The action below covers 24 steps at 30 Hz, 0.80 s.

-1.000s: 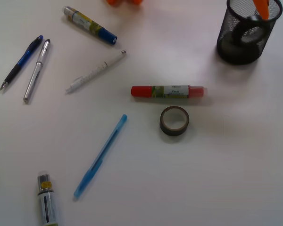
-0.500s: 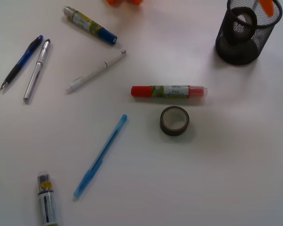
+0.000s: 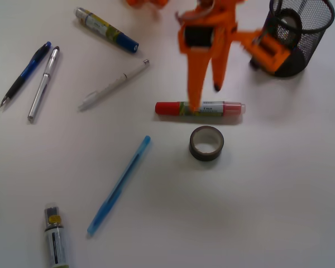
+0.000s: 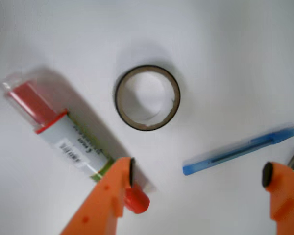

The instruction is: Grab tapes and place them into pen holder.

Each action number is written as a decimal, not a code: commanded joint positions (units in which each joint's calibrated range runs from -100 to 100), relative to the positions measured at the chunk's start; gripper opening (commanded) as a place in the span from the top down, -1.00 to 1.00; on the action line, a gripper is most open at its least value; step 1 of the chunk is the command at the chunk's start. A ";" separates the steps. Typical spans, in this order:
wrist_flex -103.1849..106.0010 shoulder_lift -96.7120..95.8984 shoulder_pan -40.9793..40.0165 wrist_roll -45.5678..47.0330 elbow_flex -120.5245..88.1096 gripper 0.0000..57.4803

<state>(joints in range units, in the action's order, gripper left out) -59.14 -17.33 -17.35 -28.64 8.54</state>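
Fingers of the orange gripper (image 4: 198, 176) stand spread wide apart and grip nothing. In the wrist view one finger (image 4: 112, 196) sits over the red-capped end of the marker (image 4: 63, 139), its dark pad at the marker's edge; the other finger (image 4: 284, 188) is off to the far side, close to the tip of the blue pen (image 4: 240, 149). One dark tape roll (image 4: 147, 97) lies flat on the white table (image 4: 235, 49) ahead of the gap between the fingers, closer to the marker-side finger, touching neither finger and lying apart from the marker. In the front view the gripper (image 3: 206, 95) points down at the marker (image 3: 200, 108), with the tape roll (image 3: 206, 143) just beyond the marker. Pen holder (image 3: 297, 33), of black mesh, stands upright, partly hidden by one finger in the front view, with a roll visible inside it. Other pens lie scattered farther out.
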 commanded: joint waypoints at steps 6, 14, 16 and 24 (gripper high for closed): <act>-8.93 -18.32 0.94 1.71 30.87 -0.03; -21.35 -37.36 2.88 2.64 56.32 -0.03; -24.24 -41.44 2.96 2.74 61.66 -0.03; -25.82 -50.28 2.81 3.71 71.08 -0.03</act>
<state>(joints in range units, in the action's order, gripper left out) -84.62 -67.07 -14.39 -25.03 75.83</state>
